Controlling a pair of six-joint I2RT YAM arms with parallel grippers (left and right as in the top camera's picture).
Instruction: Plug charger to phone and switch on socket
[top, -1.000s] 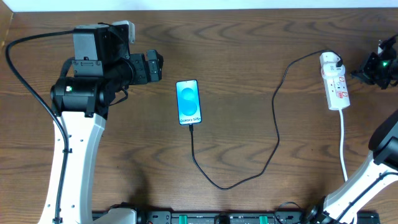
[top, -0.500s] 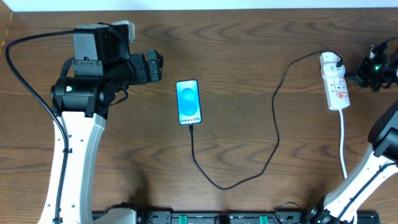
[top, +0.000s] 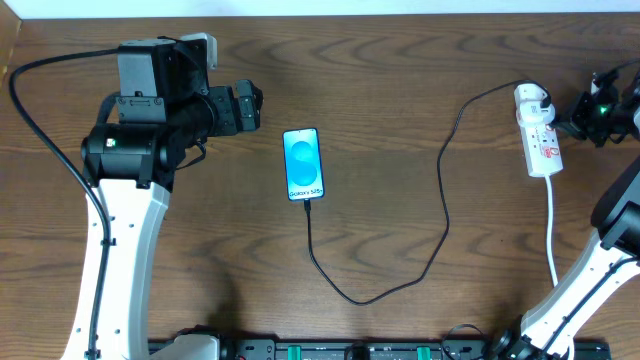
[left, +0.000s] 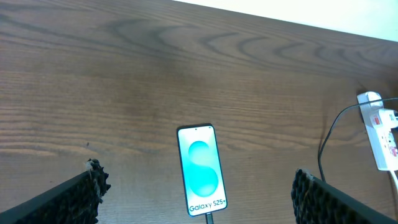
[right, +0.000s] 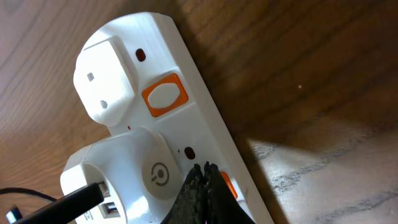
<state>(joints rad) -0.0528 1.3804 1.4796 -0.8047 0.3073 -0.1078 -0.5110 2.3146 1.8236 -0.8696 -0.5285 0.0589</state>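
Observation:
The phone (top: 304, 164) lies flat mid-table with its turquoise screen lit, also in the left wrist view (left: 201, 170). The black charger cable (top: 445, 190) runs from the phone's bottom edge in a loop to the white plug (top: 531, 97) in the socket (top: 541, 138), a white power strip at the right. My left gripper (left: 198, 196) is open and empty, up and left of the phone. My right gripper (right: 204, 180) is shut, its tips at an orange switch (right: 227, 185) on the socket (right: 186, 106), beside the charger plug (right: 134, 180).
A second orange switch (right: 165, 95) and a white adapter (right: 109, 78) sit further along the socket. The strip's white cord (top: 552, 230) runs toward the front edge. The table's far edge shows at the top of the left wrist view.
My right gripper has moved left toward the socket over the last second. The left arm, phone and cable have not moved.

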